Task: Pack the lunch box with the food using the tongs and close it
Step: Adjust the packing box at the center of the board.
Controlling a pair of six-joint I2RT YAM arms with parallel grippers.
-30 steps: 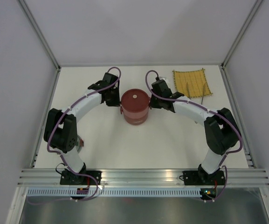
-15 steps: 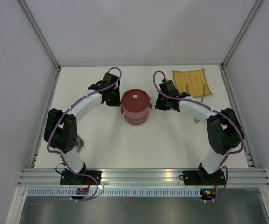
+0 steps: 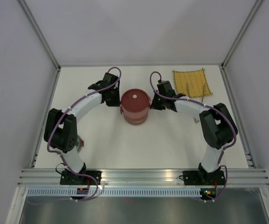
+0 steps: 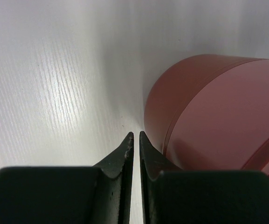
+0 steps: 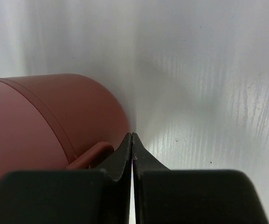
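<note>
A white tabletop (image 3: 101, 140) is seen under both arms. The round dark-red stacked lunch box (image 3: 135, 112) is stood between the two grippers, lidded, with no food visible outside it. It lies just to the right of the left gripper (image 4: 134, 135) and just to the left of the right gripper (image 5: 132, 135). A yellow woven mat (image 3: 191, 82) is laid well beyond the right gripper, at the far side.

The left gripper is all but clenched, a sliver of gap being left, and nothing is grasped. The right gripper is fully clenched and empty, its tips set close to a red side clasp (image 5: 91, 154) on the box wall. The small pale knob (image 3: 135, 96) is centred on the lid.

The closing step is judged to be in hand. The clasp should be pushed with the clenched tips while the opposite wall is braced by the other gripper. Pressure should be matched from both sides, low and level, so that the stack is neither slid nor tipped.
</note>
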